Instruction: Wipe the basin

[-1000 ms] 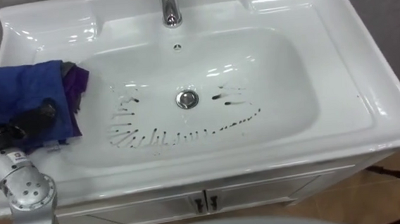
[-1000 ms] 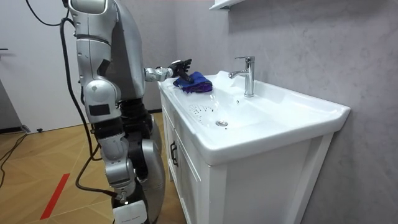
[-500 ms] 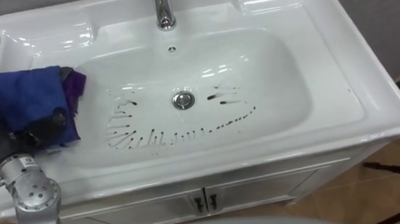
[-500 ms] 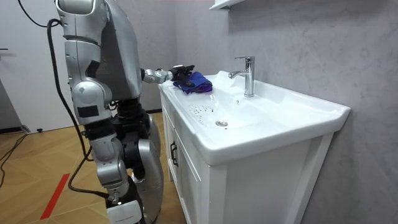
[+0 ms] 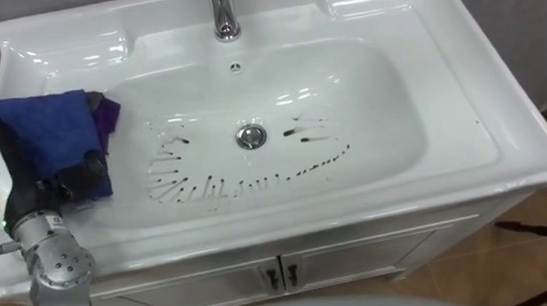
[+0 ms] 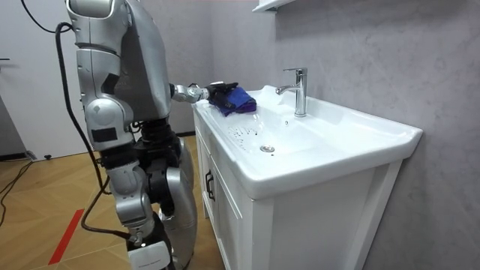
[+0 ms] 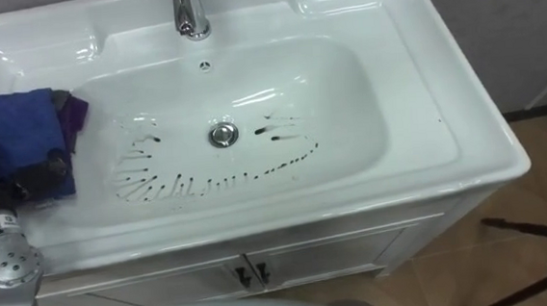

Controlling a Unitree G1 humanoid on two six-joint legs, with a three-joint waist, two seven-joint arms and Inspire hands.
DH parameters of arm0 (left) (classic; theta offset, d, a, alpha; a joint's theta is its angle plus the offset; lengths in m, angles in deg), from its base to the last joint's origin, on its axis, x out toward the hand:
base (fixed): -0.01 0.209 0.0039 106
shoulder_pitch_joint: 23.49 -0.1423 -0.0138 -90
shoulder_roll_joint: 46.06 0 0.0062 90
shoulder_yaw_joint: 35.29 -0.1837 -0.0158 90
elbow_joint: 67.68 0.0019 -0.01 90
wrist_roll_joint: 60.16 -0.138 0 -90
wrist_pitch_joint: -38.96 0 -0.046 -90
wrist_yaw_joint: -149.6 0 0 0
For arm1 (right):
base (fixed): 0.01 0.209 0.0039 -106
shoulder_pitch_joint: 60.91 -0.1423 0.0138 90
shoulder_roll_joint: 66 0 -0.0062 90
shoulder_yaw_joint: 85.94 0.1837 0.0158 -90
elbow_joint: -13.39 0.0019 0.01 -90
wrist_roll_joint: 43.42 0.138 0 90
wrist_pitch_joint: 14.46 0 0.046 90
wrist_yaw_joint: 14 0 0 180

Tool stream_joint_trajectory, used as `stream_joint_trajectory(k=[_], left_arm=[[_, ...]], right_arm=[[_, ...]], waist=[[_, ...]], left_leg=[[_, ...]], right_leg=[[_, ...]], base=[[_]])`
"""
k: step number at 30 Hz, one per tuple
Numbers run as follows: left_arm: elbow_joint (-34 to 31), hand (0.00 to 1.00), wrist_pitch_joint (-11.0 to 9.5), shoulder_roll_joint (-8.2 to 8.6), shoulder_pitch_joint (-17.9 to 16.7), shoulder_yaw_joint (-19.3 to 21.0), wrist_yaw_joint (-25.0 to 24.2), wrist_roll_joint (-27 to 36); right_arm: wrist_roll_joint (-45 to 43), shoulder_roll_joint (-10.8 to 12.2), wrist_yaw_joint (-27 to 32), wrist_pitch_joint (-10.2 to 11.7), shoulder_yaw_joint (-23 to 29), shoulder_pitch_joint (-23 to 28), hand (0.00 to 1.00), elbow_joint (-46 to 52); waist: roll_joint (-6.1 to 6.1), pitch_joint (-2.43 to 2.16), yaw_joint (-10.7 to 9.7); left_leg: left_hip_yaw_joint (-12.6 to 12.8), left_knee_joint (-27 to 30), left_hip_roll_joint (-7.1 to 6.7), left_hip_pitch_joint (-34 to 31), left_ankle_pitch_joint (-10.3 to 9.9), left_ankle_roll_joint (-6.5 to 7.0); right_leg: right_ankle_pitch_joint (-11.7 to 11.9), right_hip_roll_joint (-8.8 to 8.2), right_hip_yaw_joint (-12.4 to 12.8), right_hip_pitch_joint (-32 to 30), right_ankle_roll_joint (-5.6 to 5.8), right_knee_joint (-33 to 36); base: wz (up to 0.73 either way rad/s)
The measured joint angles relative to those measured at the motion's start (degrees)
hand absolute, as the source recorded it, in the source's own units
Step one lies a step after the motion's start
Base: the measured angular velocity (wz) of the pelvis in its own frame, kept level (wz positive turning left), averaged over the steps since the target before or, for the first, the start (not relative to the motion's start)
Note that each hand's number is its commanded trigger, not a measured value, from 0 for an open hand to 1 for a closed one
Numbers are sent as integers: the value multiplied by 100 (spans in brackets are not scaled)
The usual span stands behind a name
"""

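Observation:
A white basin (image 5: 396,115) carries dark streaks (image 5: 218,186) in an arc below its drain (image 5: 250,135). On the basin's left rim lies a blue cloth (image 5: 55,134) with a purple layer (image 5: 107,112) beneath it. My left hand (image 5: 30,184) rests on the cloth's near edge, with its dark fingers (image 5: 77,174) open on the fabric. In the room view the same left hand (image 6: 217,91) reaches from my body to the blue cloth (image 6: 238,99) at the basin's far left corner. I stand at the cabinet's left end.
A chrome faucet (image 5: 222,12) rises at the back of the basin. White cabinet doors (image 5: 282,273) sit below the front rim. In the room view a grey wall backs the sink, and a red floor line (image 6: 66,236) lies behind me.
My left hand has slid farther onto the blue cloth. I leaned a little back from the cabinet. The eye view shifted slightly.

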Motion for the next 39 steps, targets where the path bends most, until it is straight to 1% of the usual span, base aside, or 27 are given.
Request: stream_joint_trajectory(k=[4, 6, 9, 10, 11, 13, 14, 16, 18, 19, 20, 21, 22, 23, 25, 27, 28, 30, 33, 36, 39], left_arm=[[143, 0, 82, -4, -3, -11, -110, -396], [181, 0, 147, -7, 14, -27, -219, -420], [370, 0, 311, -12, 176, -17, -433, -641], [489, 0, 330, -17, 246, -11, -494, -751], [515, 0, 349, -19, 255, 2, -547, -823], [686, 0, 364, -62, 272, 37, -696, -1140], [698, 0, 376, -100, 272, 46, -747, -1230], [777, 0, 380, -147, 274, 43, -794, -1426], [825, 0, 382, -153, 275, 42, -821, -1595], [859, 6, 382, -158, 276, 44, -821, -1681], [875, 57, 383, -161, 275, 44, -821, -1746], [876, 100, 390, -163, 275, 44, -821, -1752], [876, 100, 416, -168, 276, 44, -821, -1754], [876, 100, 430, -174, 276, 43, -821, -1754], [878, 100, 442, -212, 276, 43, -821, -1755], [877, 100, 441, -248, 280, 44, -814, -1813], [876, 100, 441, -280, 302, 46, -772, -1875], [880, 100, 442, -316, 394, 156, -759, -1921], [882, 100, 444, -331, 428, 280, -753, -1925], [887, 100, 444, -334, 432, 300, -753, -1931], [903, 100, 465, -401, 501, 349, -753, -1969]], right_arm=[[-1, -21, -13, -18, 6, -2, 0, 11], [7, -23, -18, -63, 11, 42, 0, 55], [-43, -19, -23, -246, 59, 116, 0, 184], [-61, -18, -18, -345, 120, 115, 0, 173], [-100, -14, -22, -394, 175, 114, 0, 180], [-289, -16, -14, -539, 305, 142, 0, 208], [-306, -16, -14, -585, 382, 160, 0, 267], [-440, -24, 9, -653, 466, 191, 0, 376], [-471, -26, 59, -710, 550, 226, 0, 419], [-485, -25, 72, -787, 610, 220, 0, 424], [-524, -25, 106, -823, 623, 218, 0, 444], [-562, -24, 118, -860, 623, 220, 0, 463], [-655, -25, 144, -927, 635, 220, 0, 514], [-680, -25, 166, -945, 636, 217, 0, 525], [-711, -26, 188, -1052, 639, 201, 0, 540], [-720, -26, 192, -1077, 640, 198, 0, 538], [-719, -25, 191, -1123, 658, 190, 0, 536], [-719, -25, 190, -1182, 672, 179, 0, 535], [-719, -21, 188, -1216, 748, 173, 0, 536], [-736, -21, 191, -1303, 846, 173, 0, 535], [-925, -21, 202, -1305, 856, 150, 0, 530]], waist=[[23, -6, -7], [44, -19, -13], [75, -33, 31], [87, -44, 46], [89, -44, 46], [105, -47, 110], [101, -50, 136], [102, -57, 122], [100, -67, 119], [97, -70, 115], [89, -75, 118], [83, -79, 117], [72, -86, 117], [65, -90, 116], [23, -117, 114], [-13, -139, 113], [-27, -149, 113], [-42, -159, 112], [-52, -165, 102], [-59, -169, 89], [-59, -168, 69]], left_leg=[[69, 2, 3, 15, 0, 0], [73, 6, 3, 15, 0, 0], [89, 12, 4, 16, 0, 0], [96, 12, 5, 35, 1, 0], [104, 12, 5, 44, 3, 5], [225, -93, 37, 180, 15, 23], [229, -131, 56, 230, 15, 23], [236, -166, 70, 241, 22, 32], [256, -167, 75, 263, 26, 36], [277, -167, 80, 279, 26, 36], [314, -166, 85, 285, 26, 36], [324, -166, 87, 287, 26, 35], [345, -166, 89, 296, 26, 36], [351, -165, 90, 301, 26, 36], [355, -163, 97, 307, 26, 35], [359, -157, 100, 313, 28, 32], [360, -157, 101, 327, 29, 30], [361, -157, 104, 334, 36, 28], [412, -158, 127, 358, 40, 24], [413, -158, 140, 363, 46, 13], [423, -160, 145, 389, 55, 7]], right_leg=[[0, 2, 44, 0, 0, 0], [0, 1, 44, -1, 1, 1], [0, 4, 46, -2, 1, 9], [0, 6, 60, 8, 1, 13], [0, 6, 62, 16, 1, 16], [5, 48, 143, 66, -7, 7], [9, 81, 191, 82, -16, 3], [17, 99, 212, 83, -31, 7], [19, 105, 231, 85, -35, 24], [23, 107, 239, 88, -40, 37], [25, 107, 243, 81, -44, 55], [25, 107, 247, 76, -45, 65], [24, 107, 257, 70, -46, 85], [24, 106, 259, 70, -47, 89], [27, 108, 253, 70, -55, 96], [29, 110, 252, 73, -59, 97], [31, 111, 253, 83, -61, 97], [36, 113, 253, 90, -69, 98], [49, 122, 255, 90, -87, 96], [55, 129, 251, 90, -98, 96], [60, 135, 256, 86, -106, 98]], base=[[-3], [-2], [0], [-4], [-9], [-17], [-17], [-9], [-6], [-8], [-8], [-7], [-5], [-5], [0], [0], [0], [-2], [-7], [-1], [0]])
